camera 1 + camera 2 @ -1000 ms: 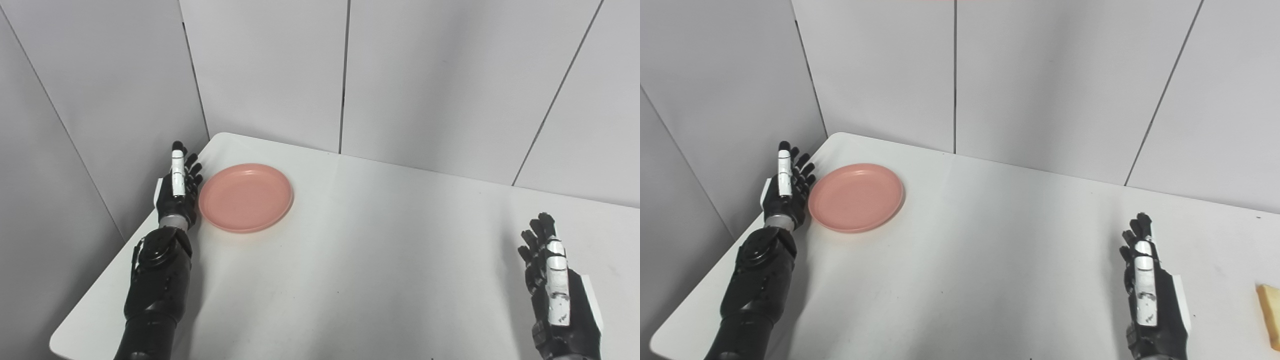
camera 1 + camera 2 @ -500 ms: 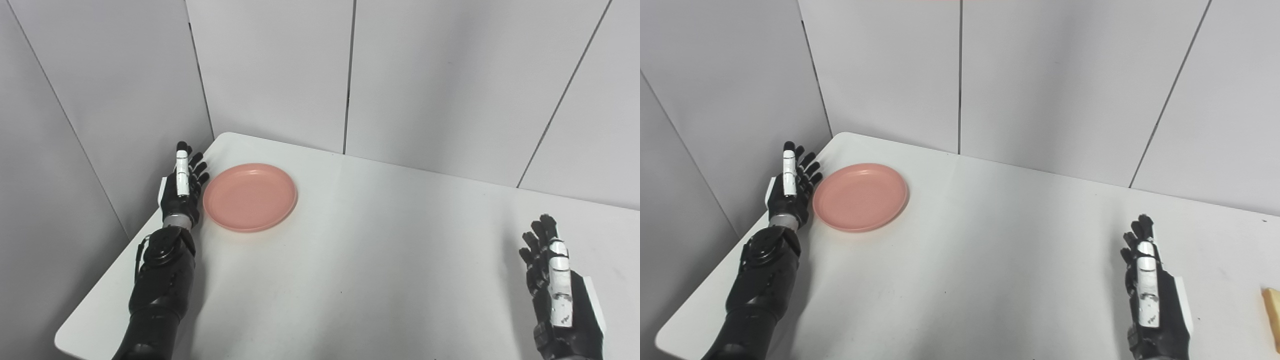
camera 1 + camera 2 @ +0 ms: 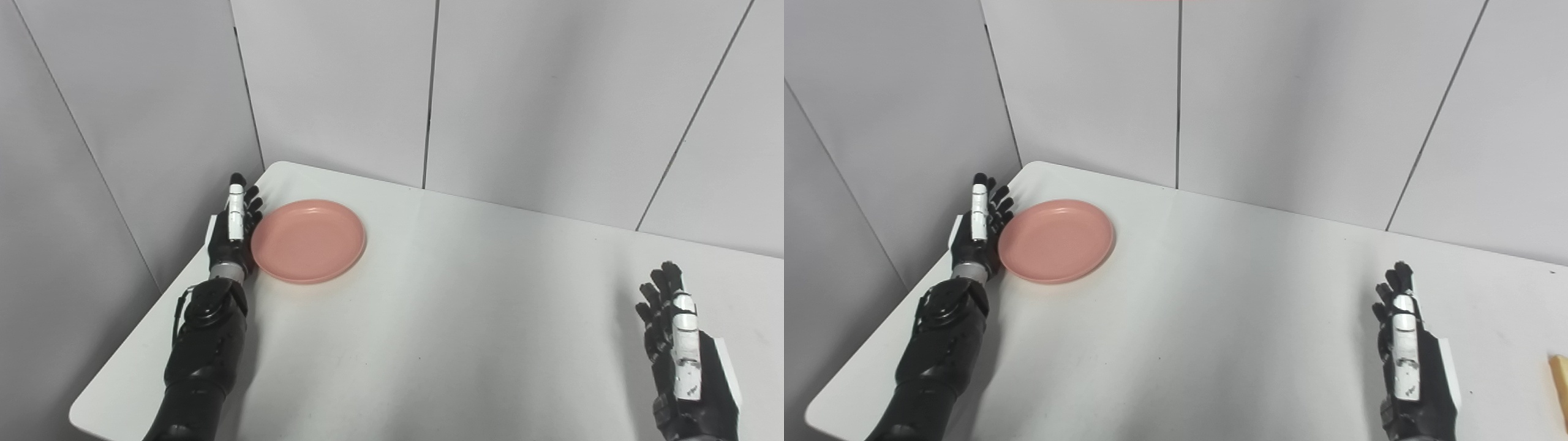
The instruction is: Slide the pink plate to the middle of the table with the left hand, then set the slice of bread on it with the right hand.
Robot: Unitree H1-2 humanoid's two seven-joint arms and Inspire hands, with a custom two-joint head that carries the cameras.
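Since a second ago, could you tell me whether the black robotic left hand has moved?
Yes. Measured against the round pink plate, the left hand has shifted rightward, up to its left rim. The camera shifted too.

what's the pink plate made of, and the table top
Pink plate: probably plastic or melamine, judging by its uniform matte colour, soft sheen and thin moulded rim. Table: smooth white top, likely laminate or painted board; faint reflections and small dark specks show, no grain.
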